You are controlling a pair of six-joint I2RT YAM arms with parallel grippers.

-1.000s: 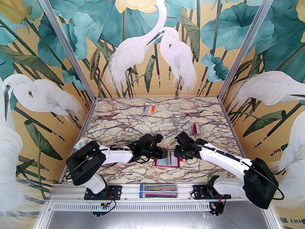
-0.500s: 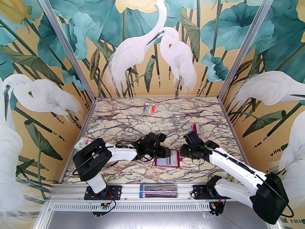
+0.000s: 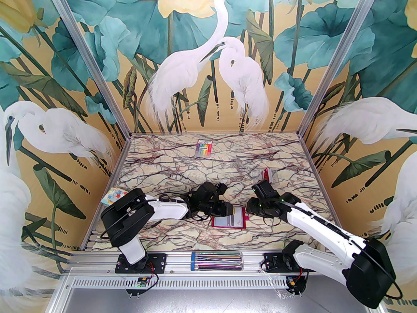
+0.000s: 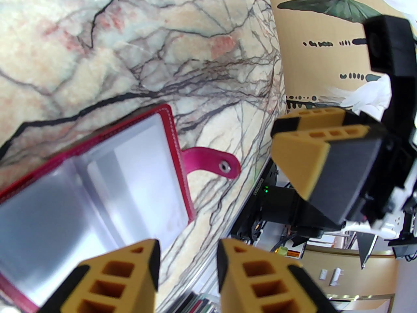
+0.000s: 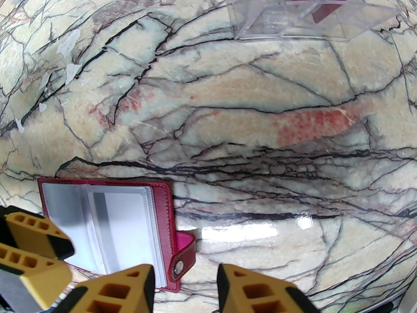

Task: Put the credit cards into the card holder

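Observation:
The dark red card holder (image 3: 240, 219) lies open near the front middle of the table. A pale credit card with a grey stripe (image 5: 123, 220) sits inside one of its clear sleeves. The snap tab (image 4: 211, 163) sticks out from the holder's right edge. My left gripper (image 3: 231, 210) hovers over the holder's left-rear part. It is open with nothing between its fingers (image 4: 130, 272). My right gripper (image 3: 249, 207) hangs just right of the holder by the snap tab. It too is open and holds nothing (image 5: 185, 282).
A clear plastic box (image 3: 267, 176) with red-and-white contents stands behind the right gripper. A rainbow-striped pack (image 3: 203, 148) lies at the back. A colourful patterned square (image 3: 114, 196) is at the left edge. A tube of coloured sticks (image 3: 216, 261) rests on the front rail.
The right gripper has drawn back to the right, off the card holder, and its jaws have spread a little. The left gripper has shifted slightly right. The holder's sleeves now show uncovered.

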